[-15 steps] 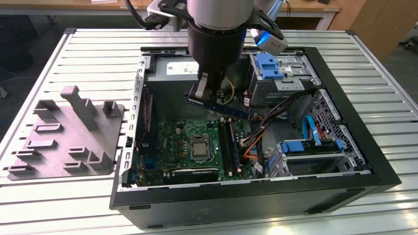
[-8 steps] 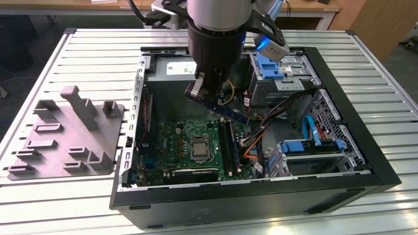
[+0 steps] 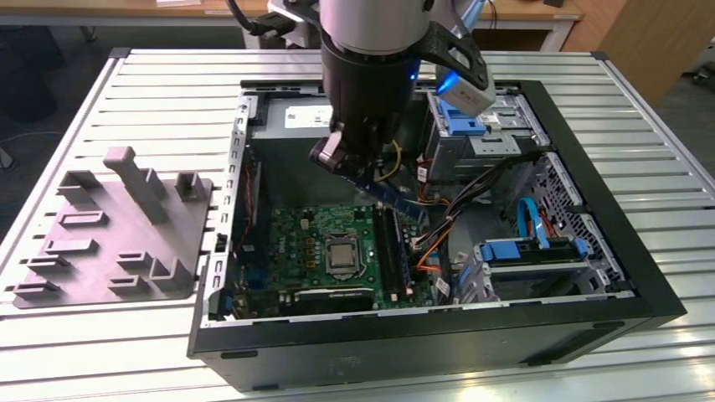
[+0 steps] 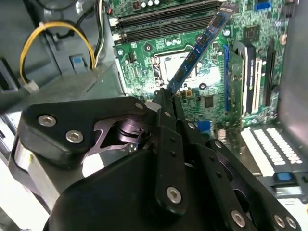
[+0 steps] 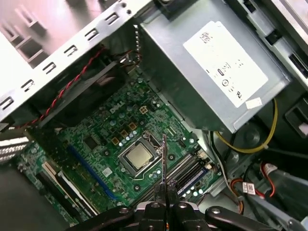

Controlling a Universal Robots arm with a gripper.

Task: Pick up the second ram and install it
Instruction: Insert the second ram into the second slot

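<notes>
Pincer (image 3: 348, 166) fingers are closed on one end of the memory stick (image 3: 391, 198), which is gripped by its flat faces and held slanted inside the open computer case (image 3: 625, 276). In the second wrist view the pincer (image 4: 166, 98) is seen clamped on the near end, and the memory stick (image 4: 199, 45) reaches away over the green circuit board (image 4: 144, 53), with its free end toward the long black slots (image 4: 159, 19). Whether that end touches a slot cannot be told. In the first wrist view the memory stick (image 5: 164, 159) is seen edge-on, as a thin line rising from the pincer (image 5: 167, 204).

A white slatted desk (image 3: 167, 92) is spread under everything. The computer case is laid on its side on the desk, with its open side up. A grey plastic tray (image 3: 112, 243) with raised blocks is set on the desk just beside the case, on the exterior view's left.

Inside the case, a grey metal power box (image 5: 216, 62) with a white label is mounted at the far end, beyond the circuit board (image 3: 307, 243). The board is laid flat on the case floor. The slots (image 3: 393, 247) are lined up along the board on the exterior view's right of the square chip socket (image 3: 338, 251), and the stick is held over them. A yellow wire (image 4: 53, 26) is looped beside the power box.
</notes>
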